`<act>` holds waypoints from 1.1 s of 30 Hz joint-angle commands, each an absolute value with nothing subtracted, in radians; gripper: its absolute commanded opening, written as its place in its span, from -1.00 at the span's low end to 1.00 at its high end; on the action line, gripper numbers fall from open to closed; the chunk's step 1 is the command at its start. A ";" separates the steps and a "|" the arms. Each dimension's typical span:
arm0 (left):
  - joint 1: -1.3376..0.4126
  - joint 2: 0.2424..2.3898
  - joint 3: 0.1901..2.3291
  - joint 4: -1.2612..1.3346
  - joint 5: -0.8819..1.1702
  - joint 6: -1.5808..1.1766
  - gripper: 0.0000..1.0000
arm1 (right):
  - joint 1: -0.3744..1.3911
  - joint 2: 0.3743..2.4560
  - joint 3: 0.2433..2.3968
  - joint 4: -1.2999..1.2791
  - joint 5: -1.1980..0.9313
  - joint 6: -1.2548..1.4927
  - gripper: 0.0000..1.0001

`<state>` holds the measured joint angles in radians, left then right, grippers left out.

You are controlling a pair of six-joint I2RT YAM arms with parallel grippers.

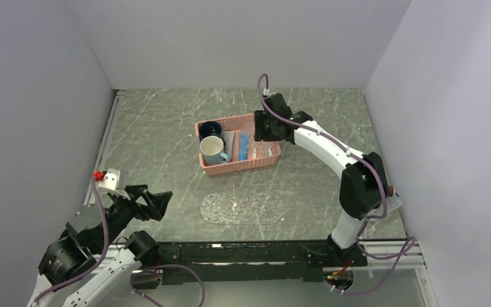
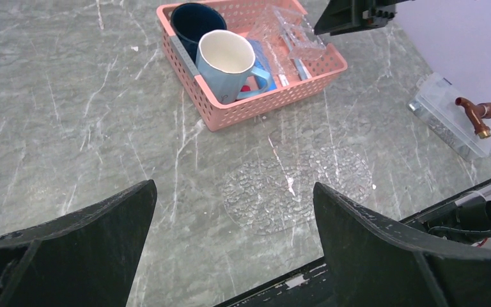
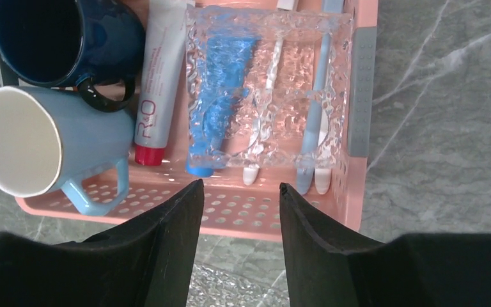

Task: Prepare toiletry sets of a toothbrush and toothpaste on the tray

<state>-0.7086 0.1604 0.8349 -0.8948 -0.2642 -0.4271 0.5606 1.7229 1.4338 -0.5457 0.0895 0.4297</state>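
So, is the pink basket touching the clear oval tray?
Apart. The top view shows a strip of bare table between the pink basket and the tray.

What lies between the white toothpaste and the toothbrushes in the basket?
The blue toothpaste tube, partly under a clear dish; right wrist view shows it.

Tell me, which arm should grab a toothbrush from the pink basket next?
Right, probably. The right gripper hangs over the pink basket, close to the toothbrushes lying under a clear dish. The left gripper is wide open but far from the basket.
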 commanded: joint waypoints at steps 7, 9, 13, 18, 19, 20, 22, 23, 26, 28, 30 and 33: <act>-0.710 0.044 0.784 -0.816 -0.251 -0.389 0.99 | 0.500 1.802 1.512 -0.485 -0.018 0.466 -0.04; -0.711 0.037 0.781 -0.814 -0.256 -0.388 0.99 | 0.494 1.822 1.526 -0.490 -0.024 0.475 -0.06; -0.710 0.033 0.778 -0.813 -0.253 -0.388 0.99 | 0.483 1.851 1.539 -0.480 -0.040 0.493 -0.11; -0.711 0.034 0.776 -0.811 -0.252 -0.388 0.99 | 0.477 1.890 1.556 -0.484 -0.044 0.505 -0.15; -0.711 0.032 0.775 -0.810 -0.253 -0.388 0.99 | 0.476 1.893 1.553 -0.481 -0.048 0.509 -0.16; -0.709 0.030 0.775 -0.810 -0.253 -0.388 0.99 | 0.473 1.896 1.549 -0.475 -0.050 0.512 -0.17; -0.711 0.028 0.773 -0.811 -0.257 -0.388 0.99 | 0.473 1.903 1.542 -0.467 -0.054 0.516 -0.17; -0.711 0.028 0.773 -0.811 -0.258 -0.388 0.99 | 0.474 1.908 1.544 -0.468 -0.052 0.517 -0.18; -0.710 0.029 0.772 -0.810 -0.258 -0.388 0.99 | 0.472 1.922 1.549 -0.469 -0.052 0.521 -0.24; -0.711 0.028 0.772 -0.811 -0.260 -0.388 0.99 | 0.471 1.928 1.550 -0.468 -0.054 0.522 -0.29; -0.710 0.025 0.771 -0.810 -0.261 -0.388 0.99 | 0.472 1.934 1.551 -0.468 -0.055 0.523 -0.35; -0.710 0.023 0.772 -0.812 -0.266 -0.389 0.99 | 0.472 1.937 1.552 -0.469 -0.058 0.524 -0.44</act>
